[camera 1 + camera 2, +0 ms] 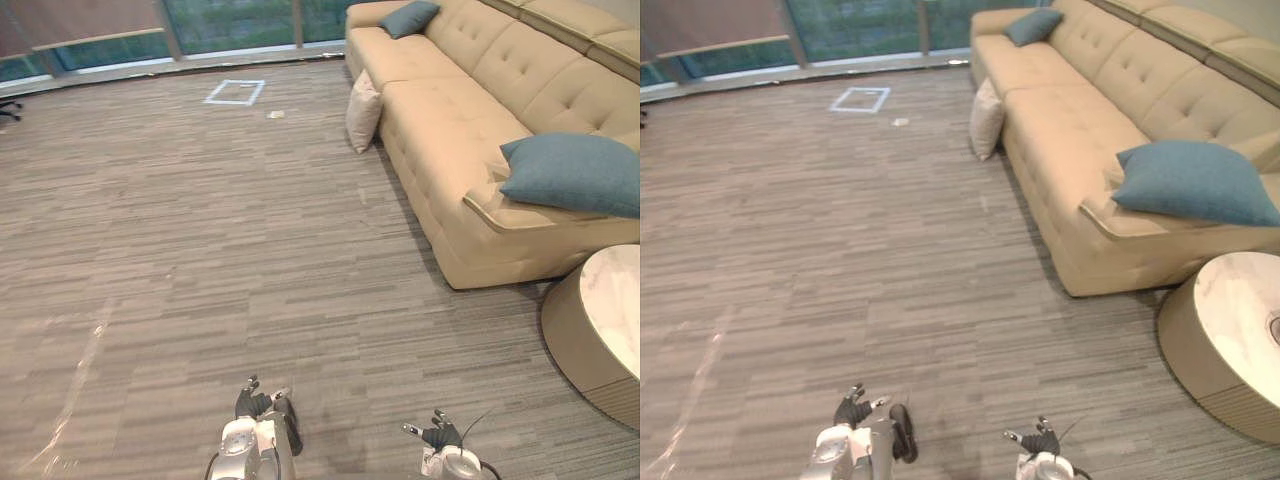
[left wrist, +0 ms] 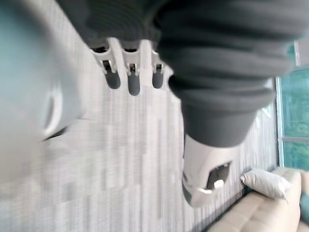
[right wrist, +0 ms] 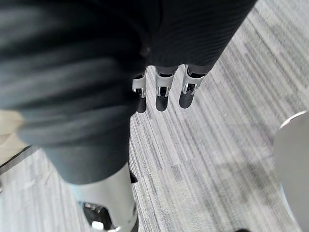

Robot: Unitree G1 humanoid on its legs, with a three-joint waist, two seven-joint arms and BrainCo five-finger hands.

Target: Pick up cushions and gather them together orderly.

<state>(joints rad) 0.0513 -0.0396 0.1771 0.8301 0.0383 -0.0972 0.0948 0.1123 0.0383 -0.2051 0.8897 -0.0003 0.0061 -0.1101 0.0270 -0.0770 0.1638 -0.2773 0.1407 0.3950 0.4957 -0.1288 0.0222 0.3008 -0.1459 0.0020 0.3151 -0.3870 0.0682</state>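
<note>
Currently my left hand (image 1: 256, 402) and right hand (image 1: 440, 434) hang released, empty. A white cushion (image 1: 363, 110) leans against the sofa (image 1: 440, 115); near blue cushion (image 1: 575, 172) and far blue cushion (image 1: 408, 18) lie on it.

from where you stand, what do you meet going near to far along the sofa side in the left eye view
round table → near blue cushion on the sofa → cream cushion on the floor against the sofa front → far blue cushion on the sofa
</note>
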